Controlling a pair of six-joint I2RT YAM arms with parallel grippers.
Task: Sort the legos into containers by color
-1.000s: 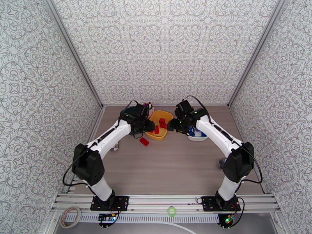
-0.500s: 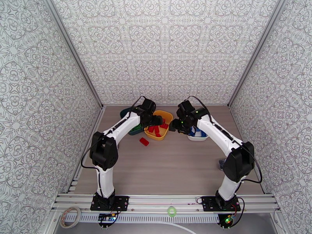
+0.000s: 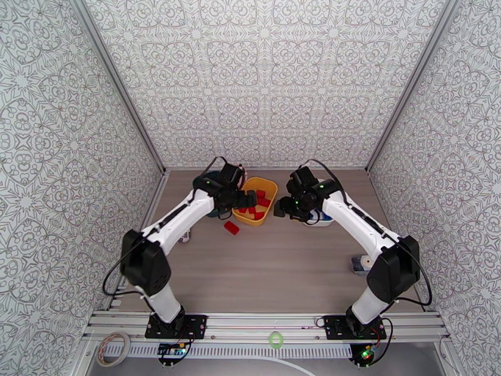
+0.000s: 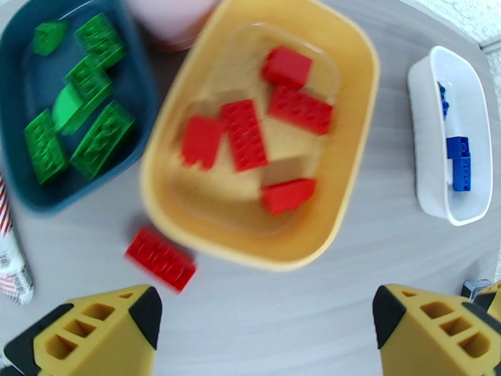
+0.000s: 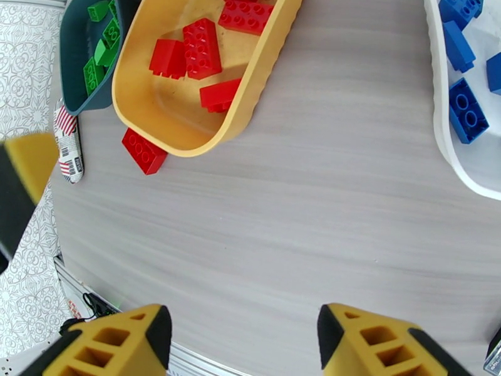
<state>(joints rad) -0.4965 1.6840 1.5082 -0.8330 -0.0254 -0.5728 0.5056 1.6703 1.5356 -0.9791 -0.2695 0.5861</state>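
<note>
Left wrist: red lego (image 4: 160, 259) lies beside yellow tray (image 4: 294, 258).

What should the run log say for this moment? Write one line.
left gripper: open, empty | right gripper: open, empty | red brick: on table beside yellow tray | sorting: unfinished

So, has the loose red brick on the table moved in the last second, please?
No. The loose red brick sits at the same spot beside the yellow tray, off its near-left corner.

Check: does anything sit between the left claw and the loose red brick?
Nothing visible does. The red brick lies on bare table beside the yellow tray, and the open left claw faces it.
</note>
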